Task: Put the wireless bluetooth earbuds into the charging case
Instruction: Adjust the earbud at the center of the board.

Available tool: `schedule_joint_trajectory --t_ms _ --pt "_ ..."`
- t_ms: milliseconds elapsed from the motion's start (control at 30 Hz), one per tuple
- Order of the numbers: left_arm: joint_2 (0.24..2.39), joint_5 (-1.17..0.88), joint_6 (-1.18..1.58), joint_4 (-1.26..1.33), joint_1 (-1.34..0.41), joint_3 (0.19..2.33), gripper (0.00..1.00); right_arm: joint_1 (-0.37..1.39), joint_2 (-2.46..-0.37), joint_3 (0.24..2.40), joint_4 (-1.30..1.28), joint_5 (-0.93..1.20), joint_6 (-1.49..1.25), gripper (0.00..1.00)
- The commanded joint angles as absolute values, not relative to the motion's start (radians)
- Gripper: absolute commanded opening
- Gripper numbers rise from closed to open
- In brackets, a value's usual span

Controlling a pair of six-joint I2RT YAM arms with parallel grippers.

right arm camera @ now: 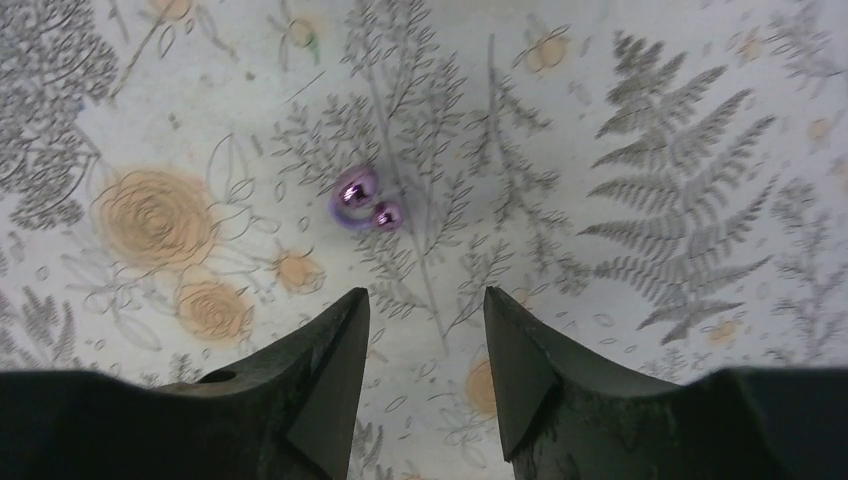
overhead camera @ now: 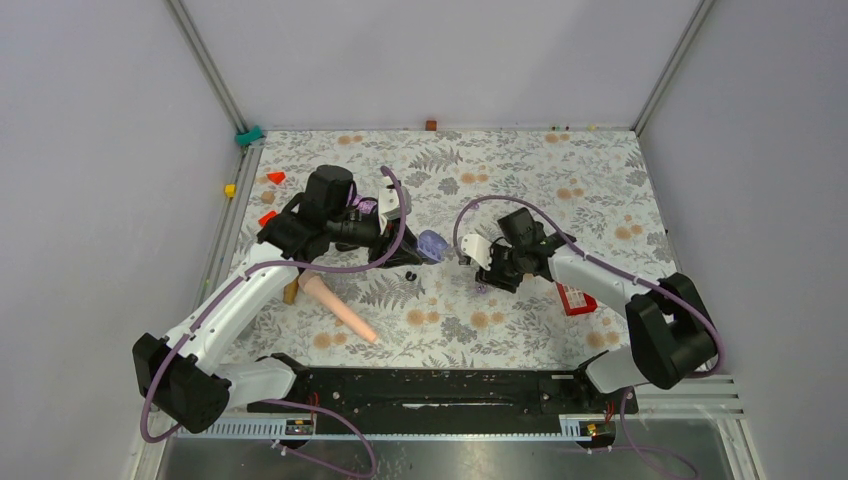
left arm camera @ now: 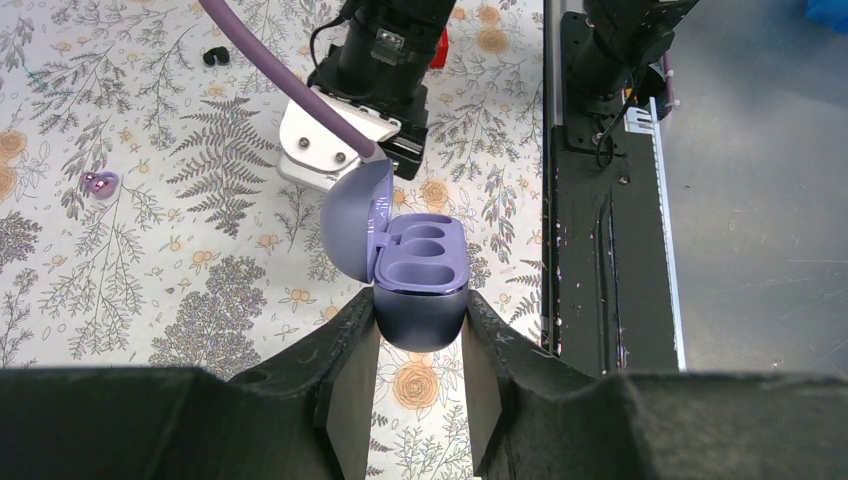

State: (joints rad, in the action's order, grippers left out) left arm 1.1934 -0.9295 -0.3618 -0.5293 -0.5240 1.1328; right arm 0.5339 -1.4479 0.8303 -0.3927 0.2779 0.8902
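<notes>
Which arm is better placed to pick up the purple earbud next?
Right. The right end effector hangs open over the purple earbud, holding nothing. The left end effector is shut on the open case, so it is busy.

One purple earbud [right arm camera: 360,198], one case [left arm camera: 420,270]

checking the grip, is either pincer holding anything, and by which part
Left pincer holds the open charging case by the sides of its lower shell. Right pincer is open and empty; a purple earbud lies loose ahead of it.
</notes>
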Motion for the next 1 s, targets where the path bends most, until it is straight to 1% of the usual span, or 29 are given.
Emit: schedule_joint_trajectory --t_ms 0,100,200,267,300,333,367,400,500,533,700,767,833,967 --pt "1.172 -0.918 -0.371 -0.499 -0.526 1.171 0.00 0.540 -1.404 0.826 -0.193 0.256 0.890 0.51" --pt "1.168 -0.917 -0.372 -0.499 -0.526 1.171 0.00 0.548 -1.392 0.793 -0.168 0.240 0.884 0.50" --pt "1.164 -0.915 -0.375 -0.499 -0.525 1.170 0.00 0.561 -1.369 0.731 -0.119 0.236 0.927 0.55" --pt "1.161 -0.911 -0.376 -0.499 -0.525 1.171 0.00 0.575 -1.350 0.681 -0.082 0.232 0.957 0.53" --pt "1.160 -0.910 -0.377 -0.498 -0.526 1.172 0.00 0.581 -1.337 0.655 -0.061 0.231 0.971 0.51" --pt "1.160 -0.909 -0.377 -0.498 -0.525 1.171 0.00 0.588 -1.325 0.630 -0.044 0.232 1.000 0.40" --pt "1.158 -0.909 -0.379 -0.499 -0.525 1.170 0.00 0.595 -1.309 0.601 -0.017 0.224 1.018 0.32" --pt "1.158 -0.909 -0.379 -0.499 -0.526 1.171 0.00 0.605 -1.296 0.579 -0.010 0.221 1.045 0.31" --pt "1.157 -0.910 -0.378 -0.498 -0.526 1.172 0.01 0.628 -1.273 0.554 -0.026 0.228 1.110 0.42" --pt "1.159 -0.913 -0.377 -0.498 -0.526 1.173 0.01 0.634 -1.267 0.549 -0.037 0.234 1.119 0.44" --pt "1.156 -0.913 -0.378 -0.499 -0.526 1.174 0.02 0.658 -1.253 0.521 -0.047 0.292 1.152 0.42" --pt "1.153 -0.913 -0.379 -0.499 -0.525 1.173 0.02 0.664 -1.249 0.486 -0.014 0.314 1.190 0.46" --pt "1.150 -0.911 -0.379 -0.499 -0.525 1.174 0.03 0.673 -1.254 0.466 0.022 0.311 1.242 0.52" --pt "1.147 -0.914 -0.377 -0.499 -0.525 1.174 0.03 0.682 -1.286 0.451 0.037 0.283 1.268 0.53"
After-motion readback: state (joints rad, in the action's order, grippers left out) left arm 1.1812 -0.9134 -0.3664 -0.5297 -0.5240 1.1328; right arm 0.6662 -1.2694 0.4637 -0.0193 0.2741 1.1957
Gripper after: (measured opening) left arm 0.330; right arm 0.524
